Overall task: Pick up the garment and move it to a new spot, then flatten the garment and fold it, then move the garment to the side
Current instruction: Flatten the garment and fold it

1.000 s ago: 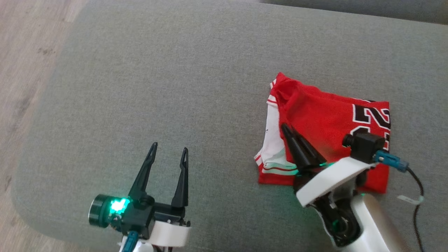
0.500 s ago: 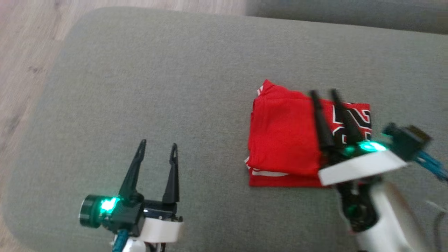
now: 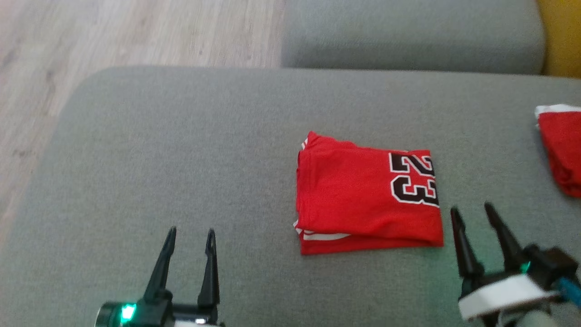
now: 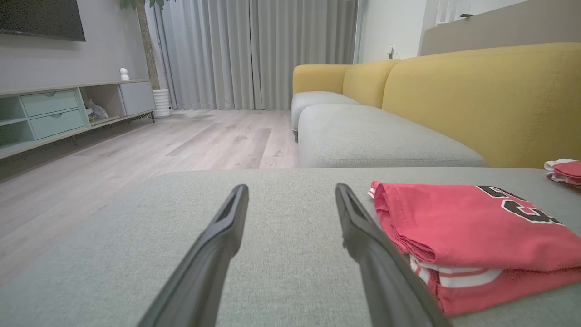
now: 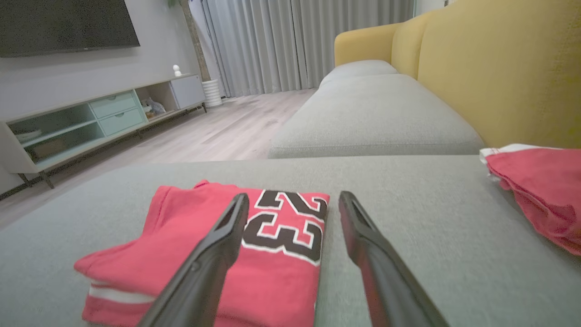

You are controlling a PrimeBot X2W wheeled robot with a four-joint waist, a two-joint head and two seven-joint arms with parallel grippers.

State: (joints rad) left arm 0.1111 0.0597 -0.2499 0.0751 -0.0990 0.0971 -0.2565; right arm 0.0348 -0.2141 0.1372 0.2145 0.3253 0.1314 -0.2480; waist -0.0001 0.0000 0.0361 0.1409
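Note:
The garment [image 3: 358, 195] is a red jersey with a black "23", folded into a neat rectangle on the grey cushion [image 3: 181, 150]. It lies right of the left gripper's fingers in the left wrist view [image 4: 472, 227] and under the right gripper's left finger in the right wrist view [image 5: 272, 245]. My right gripper [image 3: 474, 218] stands open just off the jersey's lower right corner, holding nothing. Well to the jersey's left, near the cushion's front edge, my left gripper [image 3: 189, 236] is open and holds nothing.
A second red garment [image 3: 560, 145] lies at the cushion's right edge. Behind are another grey seat cushion [image 3: 408, 36] and the yellow sofa back [image 4: 481, 100]. Wooden floor [image 3: 91, 36] runs along the left; a low cabinet [image 5: 91, 118] stands across the room.
The right gripper opened, let go of the jersey's flap and drew back to its lower right; the flap now lies flat, folded. The head camera tilted, shifting the whole view.

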